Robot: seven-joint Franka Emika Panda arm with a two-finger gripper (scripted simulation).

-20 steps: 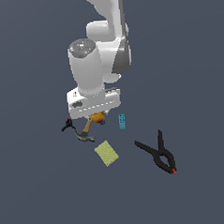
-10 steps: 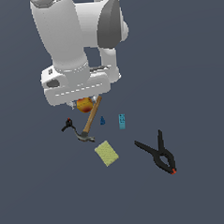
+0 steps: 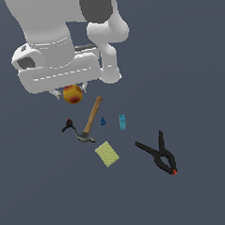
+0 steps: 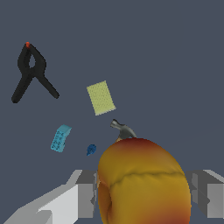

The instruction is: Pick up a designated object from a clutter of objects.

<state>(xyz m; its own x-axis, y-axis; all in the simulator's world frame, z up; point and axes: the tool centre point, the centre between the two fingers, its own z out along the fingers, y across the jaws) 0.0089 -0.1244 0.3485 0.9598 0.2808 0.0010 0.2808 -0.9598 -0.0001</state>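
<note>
The orange-red fruit with a yellow patch (image 3: pixel 72 94) hangs under my white hand, held well above the floor. In the wrist view the fruit (image 4: pixel 143 181) fills the space between my two grey fingers (image 4: pixel 87 192), which press on its sides. My gripper (image 3: pixel 70 92) is shut on it. The rest of the clutter lies below: the wooden-handled hammer (image 3: pixel 90 120), the tiny black clamp (image 3: pixel 67 125), the yellow sponge (image 3: pixel 107 154), a small blue piece (image 3: pixel 103 121), a teal block (image 3: pixel 122 122) and the large black clamp (image 3: pixel 160 153).
My white arm and hand (image 3: pixel 59 61) fill the upper part of the exterior view and hide the floor behind. In the wrist view the sponge (image 4: pixel 101 97), teal block (image 4: pixel 60 138), blue piece (image 4: pixel 91 149), large clamp (image 4: pixel 30 72) and hammer head (image 4: pixel 124 129) show beneath the fruit.
My hand has risen with the fruit in it, now much higher above the hammer than a second ago. The other objects on the floor have not moved.
</note>
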